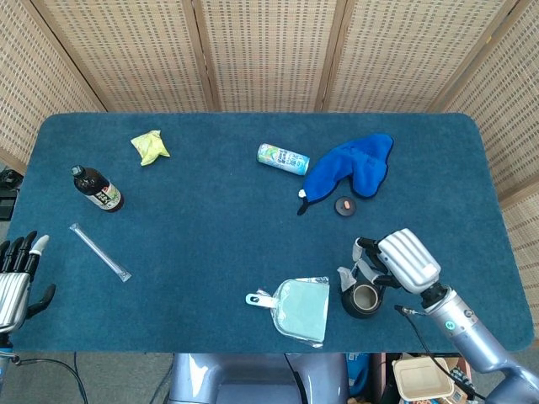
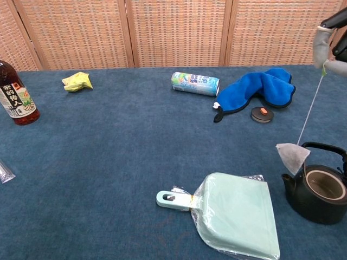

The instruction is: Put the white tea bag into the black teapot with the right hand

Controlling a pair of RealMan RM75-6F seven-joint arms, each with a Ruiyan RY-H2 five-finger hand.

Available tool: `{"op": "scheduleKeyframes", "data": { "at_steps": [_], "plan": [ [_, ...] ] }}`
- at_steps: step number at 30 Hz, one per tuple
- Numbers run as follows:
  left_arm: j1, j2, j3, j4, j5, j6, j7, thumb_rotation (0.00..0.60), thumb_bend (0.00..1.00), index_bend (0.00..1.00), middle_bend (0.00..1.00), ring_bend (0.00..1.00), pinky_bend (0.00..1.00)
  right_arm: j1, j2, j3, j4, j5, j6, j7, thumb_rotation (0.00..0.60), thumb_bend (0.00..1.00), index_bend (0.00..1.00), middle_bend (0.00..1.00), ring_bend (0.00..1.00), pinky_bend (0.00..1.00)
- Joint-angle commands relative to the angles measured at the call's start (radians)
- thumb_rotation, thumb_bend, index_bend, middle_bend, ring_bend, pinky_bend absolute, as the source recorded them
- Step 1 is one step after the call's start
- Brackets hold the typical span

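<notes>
Chest view: right hand pinches string of white tea bag | bag hangs beside spout of black teapot, outside rim | teapot upright on table, next to dustpan | left hand open, fingers spread, holding nothing

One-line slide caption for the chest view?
Right hand dangles the white tea bag by its string beside the open black teapot.

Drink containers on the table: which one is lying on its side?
The light-blue can, next to the blue cloth, lies on its side. The dark bottle at the far left stands upright, cap up.
</notes>
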Motion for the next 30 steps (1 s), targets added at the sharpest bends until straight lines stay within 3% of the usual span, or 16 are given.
{"op": "scheduleKeyframes", "data": {
  "at_steps": [1, 30],
  "plan": [
    [-0.001, -0.001, 0.001, -0.002, 0.001, -0.001, 0.003, 0.600, 0.38, 0.00, 0.00, 0.00, 0.00, -0.018, 0.011, -0.004, 0.011, -0.004, 0.018, 0.017, 0.600, 0.68, 0.63, 0.96, 1.00, 1.00],
    [-0.009, -0.005, 0.003, -0.020, 0.001, -0.009, 0.034, 0.600, 0.38, 0.00, 0.00, 0.00, 0.00, -0.131, 0.046, -0.040, 0.096, -0.061, 0.122, 0.147, 0.600, 0.70, 0.65, 0.97, 1.00, 1.00]
  ]
}}
